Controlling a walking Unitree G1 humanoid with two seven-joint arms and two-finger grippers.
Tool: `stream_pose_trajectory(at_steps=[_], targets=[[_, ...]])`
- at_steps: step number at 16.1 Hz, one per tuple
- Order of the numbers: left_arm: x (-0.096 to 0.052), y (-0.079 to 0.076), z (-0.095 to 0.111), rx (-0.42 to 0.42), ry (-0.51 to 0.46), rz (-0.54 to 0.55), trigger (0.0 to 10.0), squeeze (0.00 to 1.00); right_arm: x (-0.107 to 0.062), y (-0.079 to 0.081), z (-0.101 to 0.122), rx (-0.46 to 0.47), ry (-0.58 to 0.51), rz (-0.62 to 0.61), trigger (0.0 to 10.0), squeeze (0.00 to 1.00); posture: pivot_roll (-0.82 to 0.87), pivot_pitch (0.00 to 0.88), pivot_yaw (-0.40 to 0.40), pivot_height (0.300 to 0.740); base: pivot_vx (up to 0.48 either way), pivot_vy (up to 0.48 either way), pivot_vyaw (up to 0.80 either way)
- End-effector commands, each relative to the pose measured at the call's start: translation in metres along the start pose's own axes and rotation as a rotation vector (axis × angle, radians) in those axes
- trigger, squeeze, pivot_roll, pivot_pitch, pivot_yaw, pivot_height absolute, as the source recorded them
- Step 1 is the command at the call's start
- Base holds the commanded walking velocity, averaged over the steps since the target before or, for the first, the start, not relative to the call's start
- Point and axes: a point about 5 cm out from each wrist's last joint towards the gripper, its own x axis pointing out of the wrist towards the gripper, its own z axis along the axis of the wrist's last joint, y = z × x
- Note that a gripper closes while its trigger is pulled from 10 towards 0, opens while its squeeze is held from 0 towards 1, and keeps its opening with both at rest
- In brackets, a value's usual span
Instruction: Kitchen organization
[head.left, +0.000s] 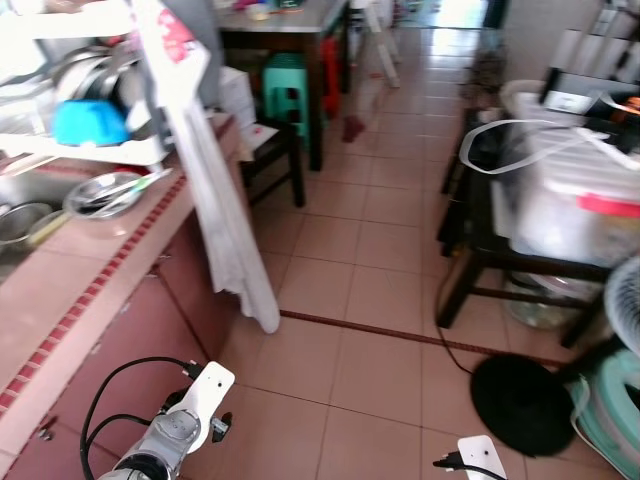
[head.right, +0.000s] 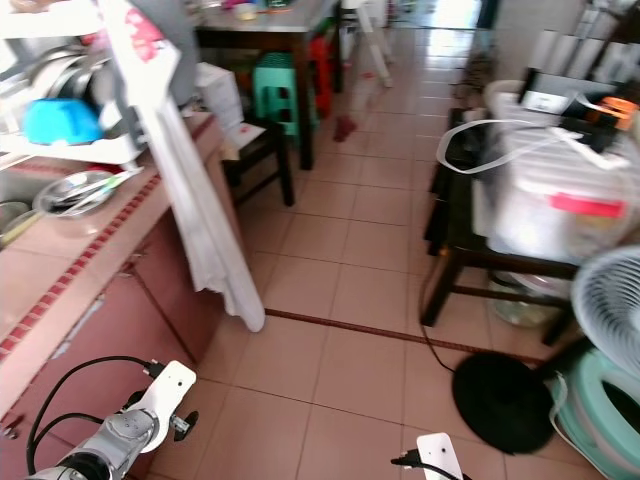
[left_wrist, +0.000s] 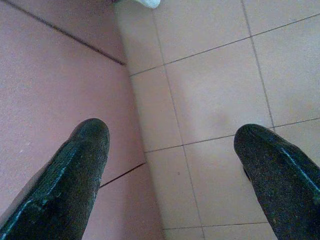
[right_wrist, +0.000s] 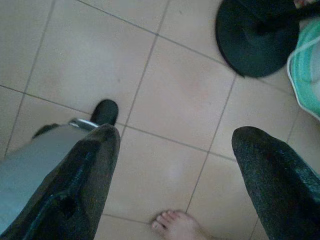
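The counter (head.left: 70, 270) with its sink (head.left: 20, 190), metal bowls (head.left: 100, 193) and dish rack (head.left: 90, 90) holding a blue bowl (head.left: 88, 122) stood to the robot's left, apart from both arms. The left gripper (left_wrist: 170, 165) had its fingers spread with nothing between them and pointed down at the seam where the reddish cabinet front (left_wrist: 55, 90) met the tiled floor (left_wrist: 215, 90). The right gripper (right_wrist: 175, 170) was likewise spread and empty, hanging over floor tiles near the black fan base (right_wrist: 255, 35); a person's bare toes (right_wrist: 175, 225) showed just beneath it. Further out, a white cloth (head.left: 225, 220) hung over the counter edge, a green stool (head.left: 285, 85) stood by a dark table (head.left: 290, 30), and a clear storage box (head.left: 570, 200) sat on a low black stand (head.left: 500, 250) to the right. Judged from the lowered arms, the step in hand was travel or positioning rather than handling. Which item was to be organized could not be settled; reaching the sink or dish rack called for facing the counter and raising a gripper to its level.
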Motion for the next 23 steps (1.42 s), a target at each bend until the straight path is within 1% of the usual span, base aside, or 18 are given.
stream_pose_trajectory(at_steps=[1, 14, 17, 23], targets=[[-0.0003, 0.0031, 0.0008, 0.009, -0.001, -0.002, 10.0, 0.0, 0.0001, -0.001, 0.001, -0.005, -0.006, -0.002, 10.0, 0.0, 0.07, 0.0, 0.054, 0.74, 0.356, 0.0, 0.0], [-0.0004, 0.0027, -0.0001, 0.013, 0.002, -0.004, 10.0, 0.0, 0.0, -0.0003, -0.0005, -0.004, 0.005, -0.005, 10.0, 0.0, 0.07, 0.0, 0.051, 0.74, 0.363, 0.0, 0.0], [-0.0004, 0.0023, -0.0007, 0.011, 0.004, -0.005, 10.0, 0.0, -0.0001, -0.0006, -0.001, 0.001, 0.008, -0.006, 10.0, 0.0, 0.07, 0.0, 0.051, 0.74, 0.333, 0.0, -0.53], [-0.0007, 0.0026, -0.0024, 0.017, 0.01, -0.001, 10.0, 0.0, -0.0001, -0.0004, -0.0012, 0.001, 0.008, -0.003, 10.0, 0.0, 0.07, 0.0, 0.05, 0.74, 0.0, 0.0, -0.62]])
